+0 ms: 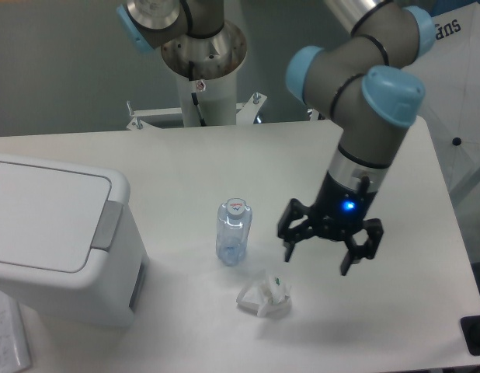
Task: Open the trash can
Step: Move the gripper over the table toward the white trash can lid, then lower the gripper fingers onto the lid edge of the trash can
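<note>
So, the trash can is sitting at the left edge of the table, a big white boxy bin with rounded corners. Its flat lid is down and lies flush, and the grey push tab sits on the lid's right side, facing the middle of the table. Nothing is touching it.

Next thing to the right is a small clear plastic bottle, standing upright with its cap up, well apart from the bin. Just below and to the right of that there's a crumpled bit of white paper lying on the tabletop, near the bottle but not touching it.

My gripper is further right again, hanging above the table with the fingers pointing down. It's spread wide and has hold of nothing at all. It's above and to the right of the paper, and level with the bottle, with a clear gap to both. There's a little blue light glowing on the wrist right above the fingers. My arm comes down to it from the upper right corner, grey tube with the light blue joint caps.

At the back, behind the table, stands a white post with another grey-and-blue joint on top.
</note>
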Controlling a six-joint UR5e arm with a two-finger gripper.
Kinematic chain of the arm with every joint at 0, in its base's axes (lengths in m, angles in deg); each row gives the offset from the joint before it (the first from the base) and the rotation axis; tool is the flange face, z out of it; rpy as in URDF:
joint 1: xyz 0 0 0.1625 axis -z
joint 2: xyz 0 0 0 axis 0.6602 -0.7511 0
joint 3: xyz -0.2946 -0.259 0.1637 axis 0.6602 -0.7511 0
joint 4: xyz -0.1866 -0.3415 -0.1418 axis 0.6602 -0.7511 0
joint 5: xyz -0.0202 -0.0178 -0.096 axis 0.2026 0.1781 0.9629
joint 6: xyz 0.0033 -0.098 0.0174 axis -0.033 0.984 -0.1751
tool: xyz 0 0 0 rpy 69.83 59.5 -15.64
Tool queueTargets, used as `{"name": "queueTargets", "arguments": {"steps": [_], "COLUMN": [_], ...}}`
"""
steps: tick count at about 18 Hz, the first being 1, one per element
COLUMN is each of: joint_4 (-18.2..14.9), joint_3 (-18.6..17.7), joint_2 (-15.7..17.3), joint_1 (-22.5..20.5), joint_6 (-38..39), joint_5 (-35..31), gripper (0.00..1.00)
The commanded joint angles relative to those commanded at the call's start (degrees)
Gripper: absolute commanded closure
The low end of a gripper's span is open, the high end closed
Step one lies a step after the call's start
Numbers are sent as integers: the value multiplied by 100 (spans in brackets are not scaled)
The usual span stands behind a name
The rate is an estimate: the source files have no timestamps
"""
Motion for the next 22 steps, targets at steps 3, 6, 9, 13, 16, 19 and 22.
{"name": "queueTargets", "arguments": {"steps": [3, 6, 9, 13, 16, 19, 22], "joint_4": [-9, -18, -9, 9, 9, 9, 9], "joint_3": [0, -35, -44, -70, -97, -280, -448], "joint_2": [176, 483, 537, 563, 668, 791, 800], "joint_1": [334, 580, 827, 897, 1038, 1134, 1178], "joint_6": [53, 360, 431, 370, 387, 414, 396], "joint_5": [26, 26, 166, 316, 325, 325, 325], "gripper": [0, 0, 0, 0, 0, 0, 0]}}
